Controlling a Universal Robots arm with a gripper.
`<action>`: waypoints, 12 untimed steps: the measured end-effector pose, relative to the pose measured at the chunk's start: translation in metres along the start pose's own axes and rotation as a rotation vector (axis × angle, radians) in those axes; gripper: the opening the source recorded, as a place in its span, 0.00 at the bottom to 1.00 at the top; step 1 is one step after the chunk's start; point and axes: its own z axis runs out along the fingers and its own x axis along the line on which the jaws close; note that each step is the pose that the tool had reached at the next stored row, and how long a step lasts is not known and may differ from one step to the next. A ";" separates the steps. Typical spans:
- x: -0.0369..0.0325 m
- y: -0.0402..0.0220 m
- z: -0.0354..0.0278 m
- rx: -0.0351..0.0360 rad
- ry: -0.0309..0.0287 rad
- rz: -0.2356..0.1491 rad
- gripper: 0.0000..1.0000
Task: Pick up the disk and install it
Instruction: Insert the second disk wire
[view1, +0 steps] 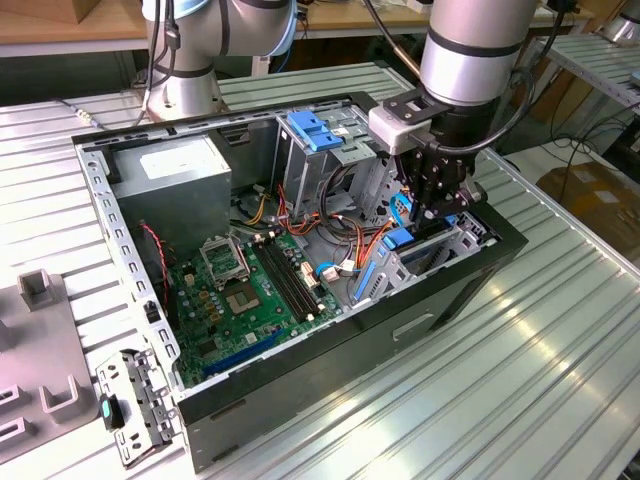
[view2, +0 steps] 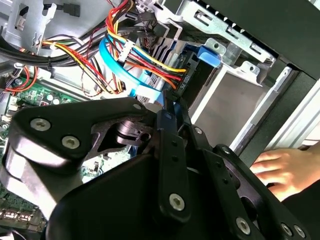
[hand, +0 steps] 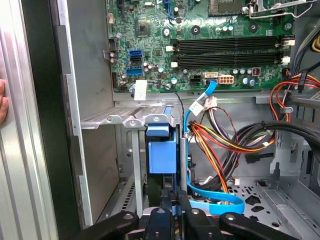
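One black gripper (view1: 437, 205) reaches into the open black computer case (view1: 400, 330), fingers pinched narrow on the blue-edged silver disk (hand: 162, 156), which stands upright in the metal drive bay (hand: 127, 120) at the case's front edge.

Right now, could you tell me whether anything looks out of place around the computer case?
Yes: a person's hand lies just outside the computer case, near where the gripper works at the drive bay. A hand that near the arm looks out of place. Nothing inside looks spilled or damaged.
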 end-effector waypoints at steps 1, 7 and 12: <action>0.0001 -0.0003 -0.0013 0.0000 0.0000 0.000 0.24; 0.0008 -0.0017 -0.0094 0.0000 0.0003 0.000 0.24; 0.0011 -0.0030 -0.0165 -0.0001 0.0003 0.000 0.24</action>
